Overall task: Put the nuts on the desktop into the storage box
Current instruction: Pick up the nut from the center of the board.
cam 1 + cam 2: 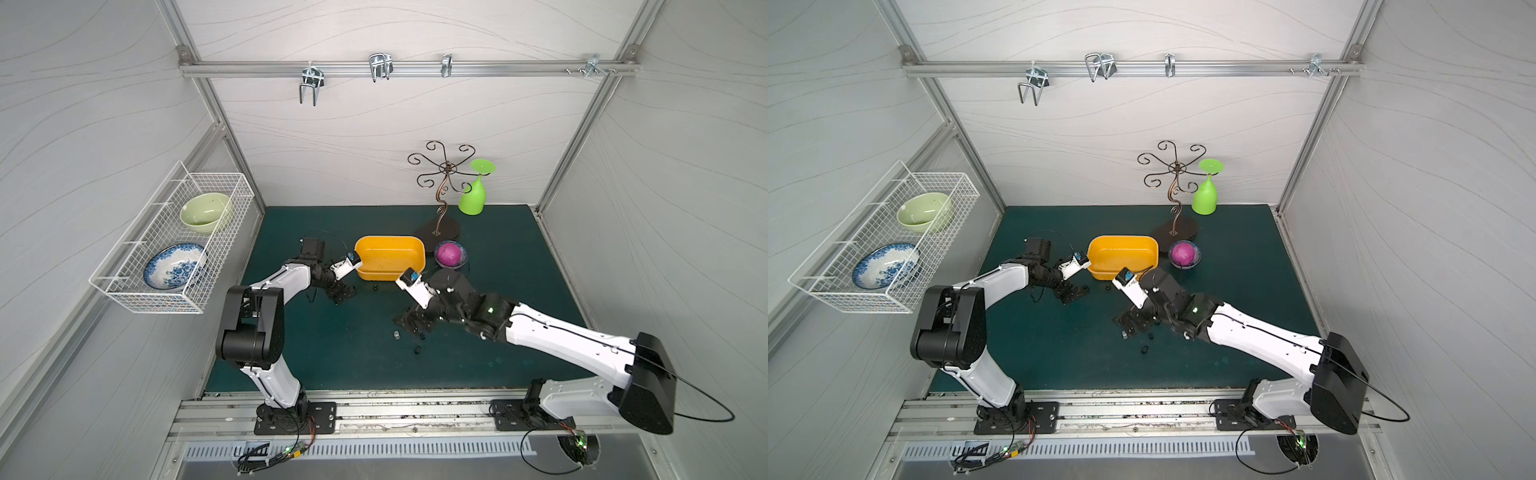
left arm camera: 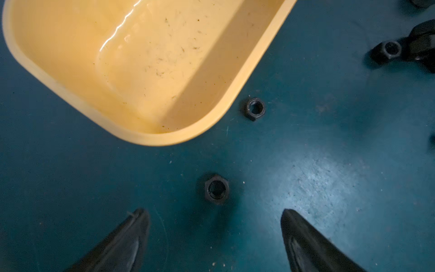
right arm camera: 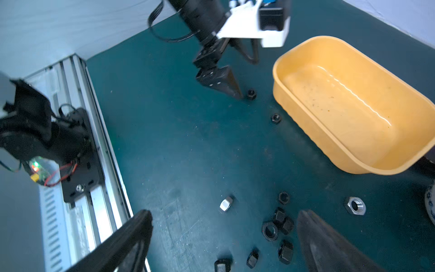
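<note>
Nuts [image 3: 270, 231] on desktop [image 3: 188, 146] beside storage box [image 3: 376, 170], pink ball [image 1: 449, 253] in bowl [image 1: 464, 258]

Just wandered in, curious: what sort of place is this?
Probably a robot test booth: two robot arms bolted to a metal rail, plain grey panels walling in a green desktop, and bowls parked in a wire basket.

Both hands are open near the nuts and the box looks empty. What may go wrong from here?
1. The left hand may push the small black nut away instead of pinching it.
2. The right hand may grab several clustered nuts and drop some beside the storage box.
</note>
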